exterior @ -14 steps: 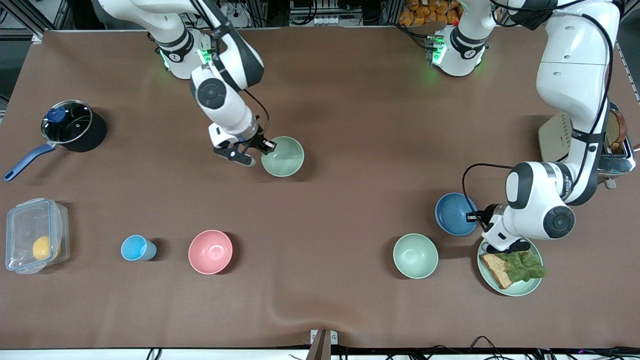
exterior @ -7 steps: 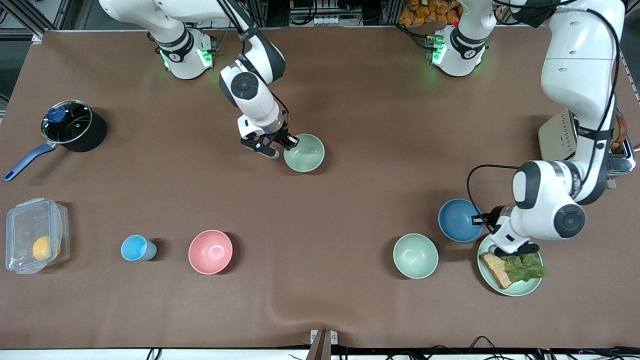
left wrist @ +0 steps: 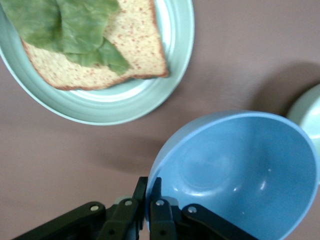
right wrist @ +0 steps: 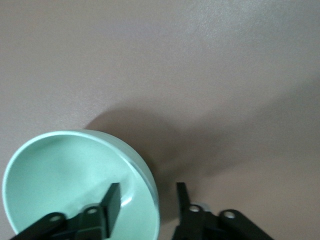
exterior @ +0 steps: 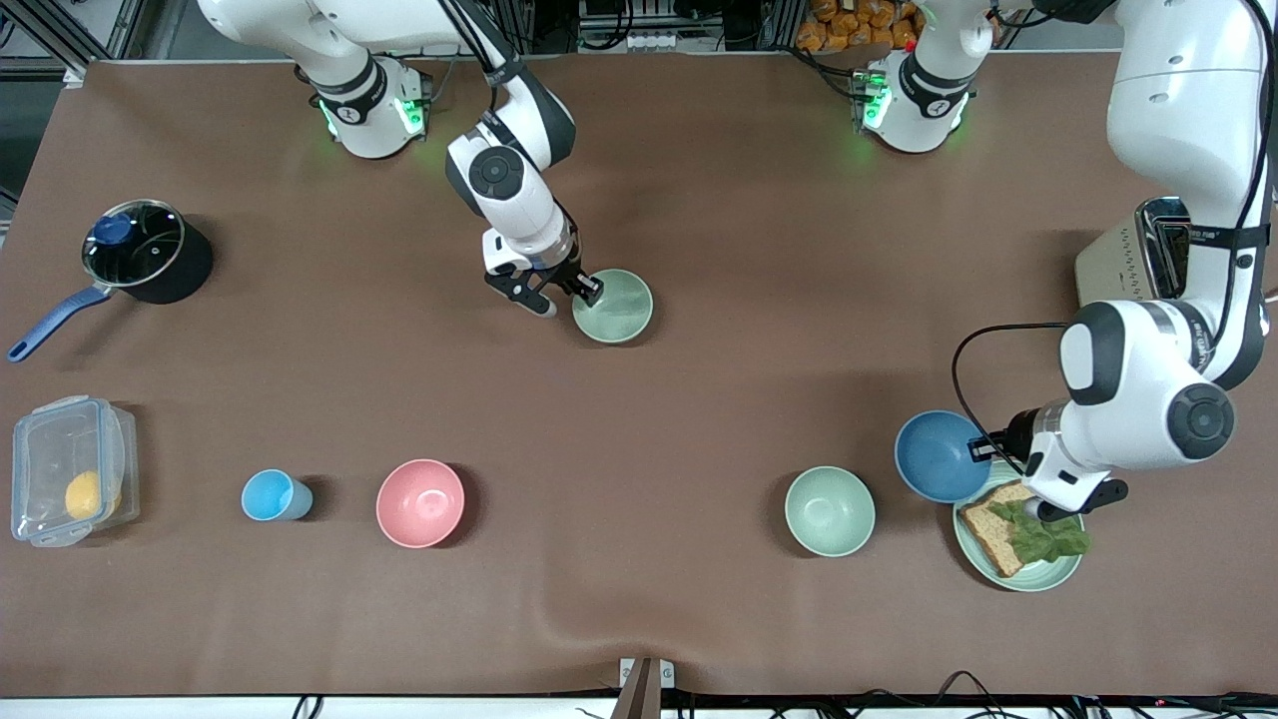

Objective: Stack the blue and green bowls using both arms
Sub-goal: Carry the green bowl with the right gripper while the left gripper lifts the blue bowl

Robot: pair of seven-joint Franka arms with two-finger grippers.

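With both bowls picked but nothing yet stacked, I have my left claw (left wrist: 148,210) clenched on the rim of the blue bowl (exterior: 942,469), its fingers pinching the wall from either side; the bowl hangs tilted and lifted, casting a shadow on the brown surface (exterior: 699,419) just beside the plate (exterior: 1048,576) of bread and lettuce. My right claw (right wrist: 145,200) sits at the green bowl (exterior: 613,306), one finger inside the rim and one outside, but with a clear gap on the outer side, so I read it as released rather than gripping; the bowl appears to rest on the surface directly under that claw. A second green bowl (exterior: 829,510) stands untouched near the left claw's load. By my judgement the task is roughly at its midpoint: each arm has reached its bowl, while the bringing together and the nesting of one bowl in the other are all still to do.
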